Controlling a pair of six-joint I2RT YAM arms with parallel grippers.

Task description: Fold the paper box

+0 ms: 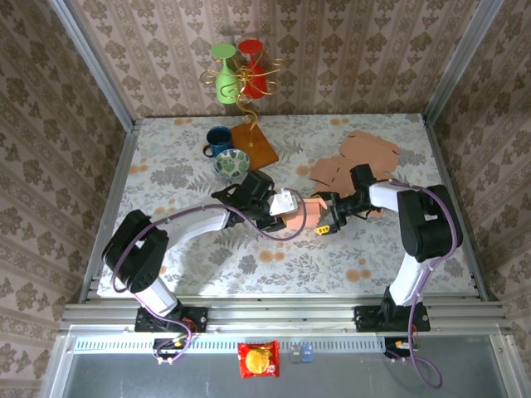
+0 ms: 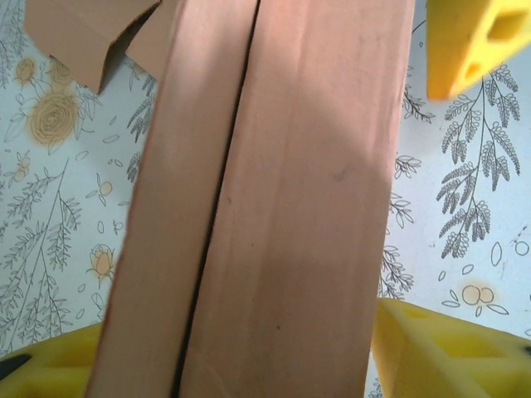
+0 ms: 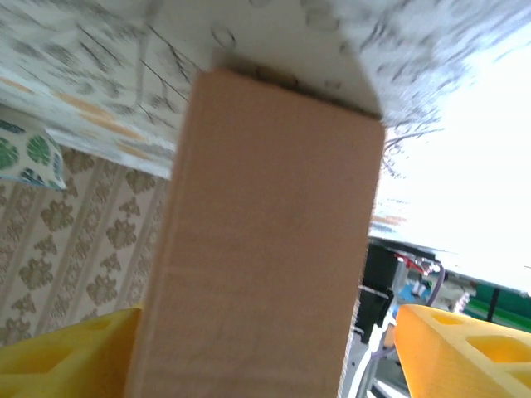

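Top: paper box sits mid-table, right between the two gripper tips. Left gripper is on its left end, right gripper on its right end. Flat cardboard blanks lie just behind the right gripper.

Left wrist: paper box runs up the middle of the frame, flap seam facing the camera. It lies inside the left gripper, with yellow fingers flush against both long sides, so the gripper is grasping the box. One yellow finger of the right gripper is at the top right, just beside the box's far end.

Right wrist: paper box is between the right gripper fingers. A gap shows on the right side, while the left finger is against the box. The jaws are spread, with no clamp.
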